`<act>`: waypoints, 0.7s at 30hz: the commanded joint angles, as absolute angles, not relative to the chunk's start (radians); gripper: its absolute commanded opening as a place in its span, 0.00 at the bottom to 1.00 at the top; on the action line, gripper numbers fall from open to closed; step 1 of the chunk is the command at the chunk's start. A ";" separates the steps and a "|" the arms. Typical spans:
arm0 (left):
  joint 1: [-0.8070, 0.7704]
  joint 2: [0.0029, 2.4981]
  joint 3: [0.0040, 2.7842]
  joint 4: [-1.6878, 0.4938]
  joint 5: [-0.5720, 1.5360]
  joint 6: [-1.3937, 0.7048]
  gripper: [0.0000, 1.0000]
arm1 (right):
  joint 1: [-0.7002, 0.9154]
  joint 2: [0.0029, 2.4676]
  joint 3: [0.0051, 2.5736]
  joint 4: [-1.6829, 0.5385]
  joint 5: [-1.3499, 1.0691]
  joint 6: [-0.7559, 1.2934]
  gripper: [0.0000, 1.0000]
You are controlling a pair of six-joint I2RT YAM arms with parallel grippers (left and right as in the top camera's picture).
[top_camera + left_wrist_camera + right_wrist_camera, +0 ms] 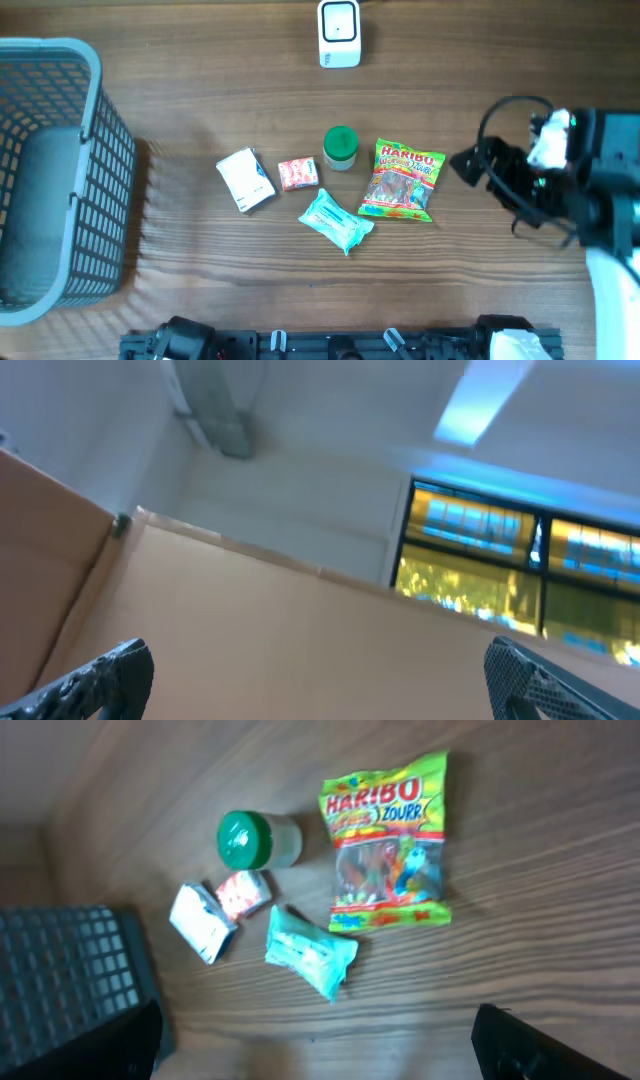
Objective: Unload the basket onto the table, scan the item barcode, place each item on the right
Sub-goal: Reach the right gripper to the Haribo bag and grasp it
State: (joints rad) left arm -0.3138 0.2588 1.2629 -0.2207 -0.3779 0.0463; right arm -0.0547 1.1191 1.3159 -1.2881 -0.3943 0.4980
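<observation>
both claws spread, empty: right gripper (318, 1020), left gripper (318, 650). haribo bag (385, 845) nearest: likely light, soft, slippery film; you pinch a sealed edge.

Soft, even light fills the overhead view, the basket (112, 150) casting a faint barred shadow rightward on the table (200, 300), while both wrist views are blurry, the left showing a blue-glowing ceiling light (480, 405), bright windows (520, 560) and the left gripper (320, 685) dark but in focus.
</observation>
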 commanded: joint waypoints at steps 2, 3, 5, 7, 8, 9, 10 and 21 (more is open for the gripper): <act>-0.305 0.249 1.257 -0.197 -0.518 0.136 1.00 | -0.047 1.281 1.332 -1.243 -0.332 0.469 0.93; -0.303 0.246 1.257 -0.197 -0.518 0.157 1.00 | -0.032 1.308 1.332 -1.241 -0.297 0.474 0.91; -0.302 0.241 1.257 -0.199 -0.517 0.150 1.00 | 0.036 1.353 1.332 -1.230 -0.221 0.515 0.91; -0.303 0.240 1.256 -0.199 -0.518 0.150 1.00 | 0.126 1.383 1.332 -1.209 -0.141 0.562 0.92; -0.303 0.240 1.256 -0.199 -0.518 0.150 1.00 | 0.168 1.397 1.332 -1.197 -0.102 0.590 0.98; -0.303 0.240 1.256 -0.199 -0.518 0.150 1.00 | 0.221 1.419 1.332 -1.178 -0.060 0.610 0.99; -0.303 0.240 1.256 -0.199 -0.518 0.150 1.00 | 0.275 1.450 1.332 -1.152 -0.036 0.609 1.00; -0.303 0.193 1.255 -0.199 -0.517 0.150 1.00 | 0.361 1.863 1.332 -1.035 0.041 0.635 0.99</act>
State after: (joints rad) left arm -0.3111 0.2462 1.2591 -0.2020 -0.5049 0.1299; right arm 0.3584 1.7767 1.3178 -1.0382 -0.0132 0.6098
